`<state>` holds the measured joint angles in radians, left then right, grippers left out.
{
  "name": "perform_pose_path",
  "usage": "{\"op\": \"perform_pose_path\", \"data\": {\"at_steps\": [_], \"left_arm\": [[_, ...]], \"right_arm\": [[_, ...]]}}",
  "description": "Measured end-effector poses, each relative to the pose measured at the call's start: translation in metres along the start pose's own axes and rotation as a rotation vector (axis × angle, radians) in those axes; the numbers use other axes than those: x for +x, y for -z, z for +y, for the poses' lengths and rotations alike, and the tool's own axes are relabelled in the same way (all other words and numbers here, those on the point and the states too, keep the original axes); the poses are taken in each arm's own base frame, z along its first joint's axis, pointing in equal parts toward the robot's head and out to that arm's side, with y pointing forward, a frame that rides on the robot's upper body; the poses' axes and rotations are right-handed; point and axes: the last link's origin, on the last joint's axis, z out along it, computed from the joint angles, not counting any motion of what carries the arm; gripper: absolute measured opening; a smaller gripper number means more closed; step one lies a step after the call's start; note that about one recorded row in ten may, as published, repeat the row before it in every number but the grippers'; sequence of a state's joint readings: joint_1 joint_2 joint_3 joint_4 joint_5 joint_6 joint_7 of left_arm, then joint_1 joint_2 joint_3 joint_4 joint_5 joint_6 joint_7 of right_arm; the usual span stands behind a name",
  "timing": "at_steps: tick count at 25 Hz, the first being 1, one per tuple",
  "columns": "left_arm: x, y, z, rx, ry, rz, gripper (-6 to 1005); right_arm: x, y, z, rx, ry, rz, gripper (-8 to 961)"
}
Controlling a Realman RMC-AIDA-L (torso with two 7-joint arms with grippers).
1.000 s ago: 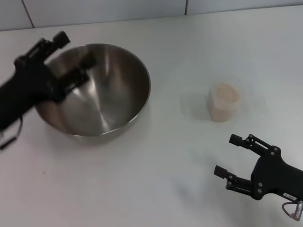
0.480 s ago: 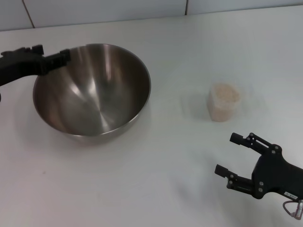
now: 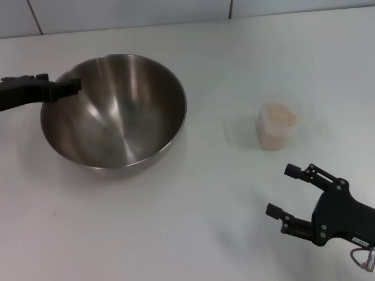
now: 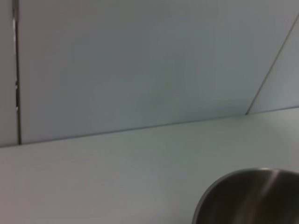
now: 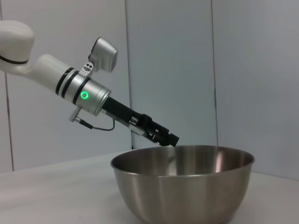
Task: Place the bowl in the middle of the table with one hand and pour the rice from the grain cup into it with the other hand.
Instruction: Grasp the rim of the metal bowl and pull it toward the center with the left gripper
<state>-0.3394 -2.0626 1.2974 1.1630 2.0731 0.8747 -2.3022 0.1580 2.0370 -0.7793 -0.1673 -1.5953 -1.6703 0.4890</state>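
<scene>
At the lower right of the head view, the black two-fingered right gripper [image 3: 280, 192] hovers with its fingers spread wide and empty. Beyond it, right of centre, stands the small transparent grain cup [image 3: 276, 126], full of whitish-beige rice [image 3: 279, 116]. The large shiny stainless-steel bowl [image 3: 114, 111] sits left of centre on the plain white table [image 3: 193, 234].

To grasp the cup well, I judge the right gripper should straddle it squarely before closing, keeping it level.

At the far left edge, the black left gripper [image 3: 58, 89] hangs above the bowl's rim; its fingers are open.
</scene>
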Motion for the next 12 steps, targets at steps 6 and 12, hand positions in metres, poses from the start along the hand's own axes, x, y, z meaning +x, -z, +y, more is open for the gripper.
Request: {"op": "perform_pose_path", "data": {"at_steps": [6, 12], "left_arm": [[-0.0053, -0.002, 0.0008, -0.012, 0.01, -0.025, 799], [-0.0105, -0.0031, 0.0022, -0.028, 0.011, -0.054, 800]], "right_arm": [[-0.0002, -0.0005, -0.0003, -0.001, 0.001, -0.001, 831], [-0.0002, -0.0005, -0.0003, -0.001, 0.001, -0.001, 831]]}}
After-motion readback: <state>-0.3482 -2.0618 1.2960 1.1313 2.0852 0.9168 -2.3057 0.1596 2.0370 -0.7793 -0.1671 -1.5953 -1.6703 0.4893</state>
